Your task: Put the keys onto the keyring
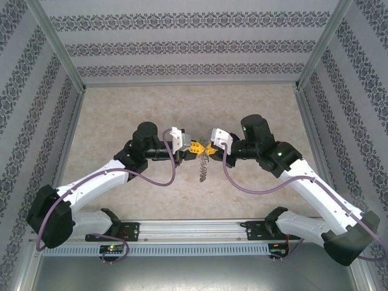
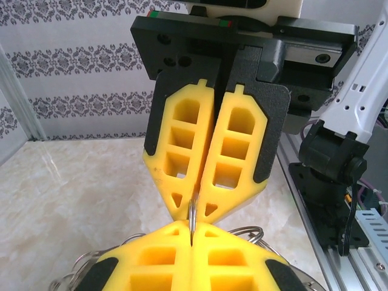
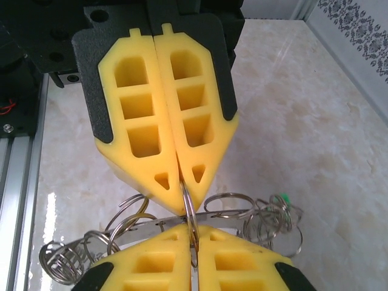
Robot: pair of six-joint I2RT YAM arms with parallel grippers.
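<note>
Pinching one loop of keyring (image 1: pixel 204 171), left hand (image 3: pixel 179 193) and right hand (image 3: pixel 194 235) both clenched on it, tips nearly meeting

Keyring (image 3: pixel 189 212) shiny silvery metal; left claw (image 3: pixel 180 197) matt yellow plastic; tabletop (image 3: pixel 315 121) glossy, smooth, marbled

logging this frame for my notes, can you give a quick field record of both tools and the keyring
left tool: shut on keyring
right tool: shut on keyring, tip to tip with left tool
keyring: one loop pinched by both tools, other loops bunched beside it
green key head: among the loops
</note>
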